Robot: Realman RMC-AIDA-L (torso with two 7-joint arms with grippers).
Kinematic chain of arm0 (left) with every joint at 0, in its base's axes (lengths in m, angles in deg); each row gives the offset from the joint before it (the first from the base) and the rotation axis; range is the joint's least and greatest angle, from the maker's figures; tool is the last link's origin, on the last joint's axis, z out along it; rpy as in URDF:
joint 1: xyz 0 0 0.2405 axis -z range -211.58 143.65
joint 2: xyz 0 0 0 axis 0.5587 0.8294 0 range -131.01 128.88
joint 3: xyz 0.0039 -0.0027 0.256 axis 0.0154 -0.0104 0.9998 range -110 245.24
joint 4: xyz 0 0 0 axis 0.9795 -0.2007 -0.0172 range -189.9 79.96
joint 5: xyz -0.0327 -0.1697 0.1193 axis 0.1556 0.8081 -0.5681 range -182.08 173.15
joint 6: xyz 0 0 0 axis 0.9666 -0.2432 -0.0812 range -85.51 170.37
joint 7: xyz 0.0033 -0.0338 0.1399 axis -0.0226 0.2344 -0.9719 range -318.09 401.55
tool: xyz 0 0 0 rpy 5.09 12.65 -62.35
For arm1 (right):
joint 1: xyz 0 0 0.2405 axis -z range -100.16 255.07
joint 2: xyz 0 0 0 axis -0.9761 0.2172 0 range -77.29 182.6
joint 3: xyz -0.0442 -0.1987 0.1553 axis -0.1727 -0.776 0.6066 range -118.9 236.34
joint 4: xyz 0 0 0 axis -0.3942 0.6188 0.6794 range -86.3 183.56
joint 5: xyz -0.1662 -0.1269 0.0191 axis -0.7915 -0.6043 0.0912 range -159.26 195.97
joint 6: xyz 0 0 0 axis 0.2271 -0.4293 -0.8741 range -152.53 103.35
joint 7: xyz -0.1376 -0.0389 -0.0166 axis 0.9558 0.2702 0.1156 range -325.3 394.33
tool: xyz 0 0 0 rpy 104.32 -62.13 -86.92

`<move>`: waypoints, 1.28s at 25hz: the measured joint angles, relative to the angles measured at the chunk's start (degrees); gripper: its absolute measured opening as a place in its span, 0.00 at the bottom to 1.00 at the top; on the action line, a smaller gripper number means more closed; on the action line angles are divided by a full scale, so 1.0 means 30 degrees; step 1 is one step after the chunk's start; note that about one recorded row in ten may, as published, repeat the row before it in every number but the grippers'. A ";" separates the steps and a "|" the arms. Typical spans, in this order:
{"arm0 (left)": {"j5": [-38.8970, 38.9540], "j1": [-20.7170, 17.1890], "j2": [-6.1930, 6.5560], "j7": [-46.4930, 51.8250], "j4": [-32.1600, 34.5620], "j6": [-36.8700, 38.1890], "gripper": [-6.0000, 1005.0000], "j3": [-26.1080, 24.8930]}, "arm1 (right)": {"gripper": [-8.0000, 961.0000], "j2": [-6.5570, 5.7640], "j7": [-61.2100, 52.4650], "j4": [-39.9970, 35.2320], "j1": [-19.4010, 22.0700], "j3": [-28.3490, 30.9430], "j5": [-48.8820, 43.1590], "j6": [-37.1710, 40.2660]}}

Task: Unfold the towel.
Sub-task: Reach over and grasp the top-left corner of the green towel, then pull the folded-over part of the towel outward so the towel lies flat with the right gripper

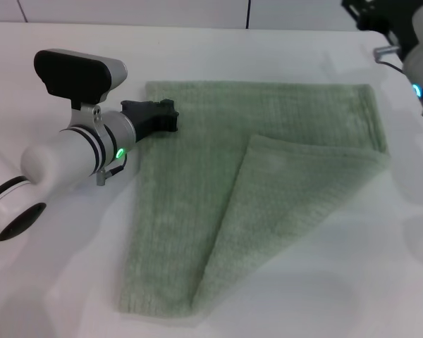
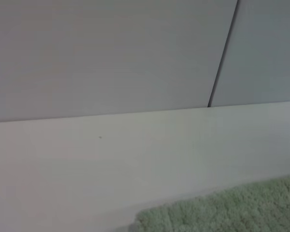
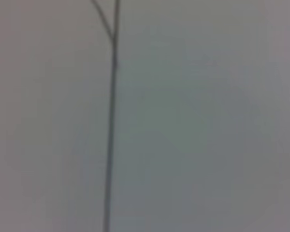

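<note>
The white table [image 1: 282, 296] carries the towel [image 1: 197, 232] across its middle, the far edge of the cloth running toward the far edge of the desk and one corner flap [image 1: 282, 190] still doubled diagonally over the cloth, so the unfolding looks unfinished. The left gripper [image 1: 170, 116] lies low over the towel's far-left corner, likely to pin or pick that corner, its fingers closed. The right gripper [image 1: 391, 51] is in motion beyond the far-right corner, clear of the cloth; nothing blocks the flap.

right gripper [image 1: 381, 28] cut off at head view's top-right corner
</note>
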 joint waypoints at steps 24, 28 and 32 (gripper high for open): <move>0.0001 0.0075 0.0025 -0.0018 -0.0095 -0.0005 0.00 -0.0033 | 0.79 -0.0071 0.2192 -1.0393 -0.1473 0.2676 0.0031 2.1589; 0.0000 0.0073 0.0027 -0.0018 -0.0096 -0.0007 0.00 -0.0018 | 0.79 -0.0059 0.2377 -1.0298 -0.2433 0.3178 0.0092 2.3915; 0.0000 0.0059 0.0037 -0.0017 -0.0133 -0.0012 0.00 0.0049 | 0.79 -0.0029 0.2408 -0.9859 -0.3256 0.3541 0.0125 2.5620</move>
